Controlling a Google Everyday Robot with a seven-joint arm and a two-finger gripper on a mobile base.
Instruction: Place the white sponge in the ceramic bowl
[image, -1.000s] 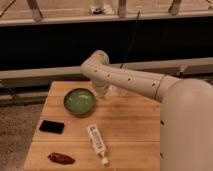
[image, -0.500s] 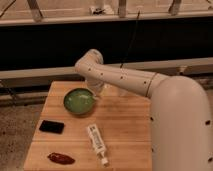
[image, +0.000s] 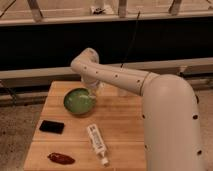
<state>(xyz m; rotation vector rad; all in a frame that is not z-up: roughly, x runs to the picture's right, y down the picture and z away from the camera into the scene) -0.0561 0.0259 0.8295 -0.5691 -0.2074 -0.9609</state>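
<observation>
The ceramic bowl, round with a glossy green inside, sits on the far left part of the wooden table. My white arm reaches in from the right and bends down at the bowl's far right rim. The gripper is at that rim, just above the bowl's edge, mostly hidden by the wrist. A small pale shape shows at the gripper. I cannot tell whether it is the white sponge. No sponge lies apart on the table.
A black phone lies flat at the left. A long white tube with a printed label lies in the front middle. A red pepper lies at the front left corner. A dark wall with rails runs behind the table.
The arm has swung left, and the gripper has moved from right of the bowl to its far right rim. The bowl, phone, tube and pepper have not moved.
</observation>
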